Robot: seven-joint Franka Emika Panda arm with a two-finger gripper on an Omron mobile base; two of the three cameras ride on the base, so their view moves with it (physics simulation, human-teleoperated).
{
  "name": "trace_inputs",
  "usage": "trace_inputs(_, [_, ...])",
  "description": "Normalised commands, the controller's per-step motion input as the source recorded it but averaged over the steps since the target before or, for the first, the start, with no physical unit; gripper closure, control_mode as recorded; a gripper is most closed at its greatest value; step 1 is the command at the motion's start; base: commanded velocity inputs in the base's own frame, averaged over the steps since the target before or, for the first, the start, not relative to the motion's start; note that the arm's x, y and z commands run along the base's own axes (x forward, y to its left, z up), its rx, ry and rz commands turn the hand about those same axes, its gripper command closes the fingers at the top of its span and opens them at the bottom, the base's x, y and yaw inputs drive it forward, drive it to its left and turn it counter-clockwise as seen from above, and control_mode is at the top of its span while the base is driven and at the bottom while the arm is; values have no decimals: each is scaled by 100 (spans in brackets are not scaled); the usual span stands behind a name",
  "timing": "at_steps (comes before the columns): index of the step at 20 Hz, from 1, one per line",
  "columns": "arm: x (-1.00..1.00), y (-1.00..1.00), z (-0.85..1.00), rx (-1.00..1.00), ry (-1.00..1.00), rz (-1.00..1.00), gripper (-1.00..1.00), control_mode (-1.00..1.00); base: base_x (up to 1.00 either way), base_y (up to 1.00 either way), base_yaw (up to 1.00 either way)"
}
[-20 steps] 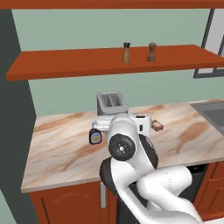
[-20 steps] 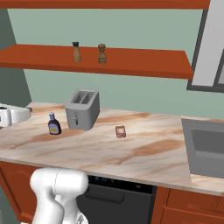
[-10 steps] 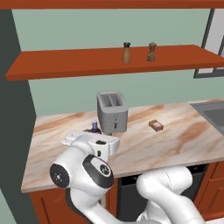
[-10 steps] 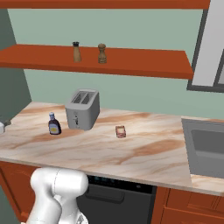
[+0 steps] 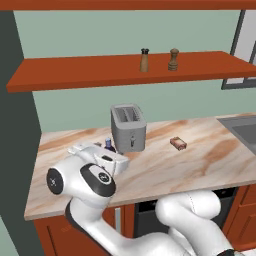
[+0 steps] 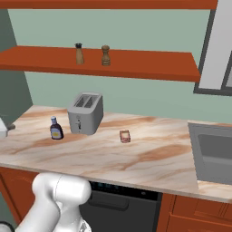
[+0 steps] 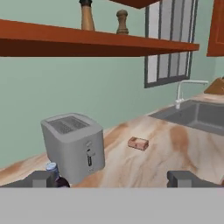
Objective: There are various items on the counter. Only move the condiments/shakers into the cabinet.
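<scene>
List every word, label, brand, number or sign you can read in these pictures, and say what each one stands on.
No text can be read anywhere.
Sauce bottle: it carries a yellow label, too small and blurred to read.
Toaster: small dark controls on its front, no legible marking.
Small orange-brown block: no print can be made out.
Two shakers on the shelf, one with a black top and a brown mill: plain wood, no lettering.

Glossy white rounded arm, dark joints
</scene>
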Motion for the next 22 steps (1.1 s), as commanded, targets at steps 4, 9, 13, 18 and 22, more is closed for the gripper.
trace_inputs(4, [36, 5, -20, 15, 0, -13, -100, -100, 0, 0, 0])
trace_inputs(9, [22, 1, -8, 10, 0, -9, -100, -100, 0, 0, 0])
trace_inputs(13, [37, 0, -5, -2, 7, -4, -100, -100, 0, 0, 0])
trace_inputs(18, [45, 0, -14, -4, 13, -2, -100, -100, 0, 0, 0])
trace_inputs(22, [38, 0, -22, -5, 12, 0, -100, -100, 0, 0, 0])
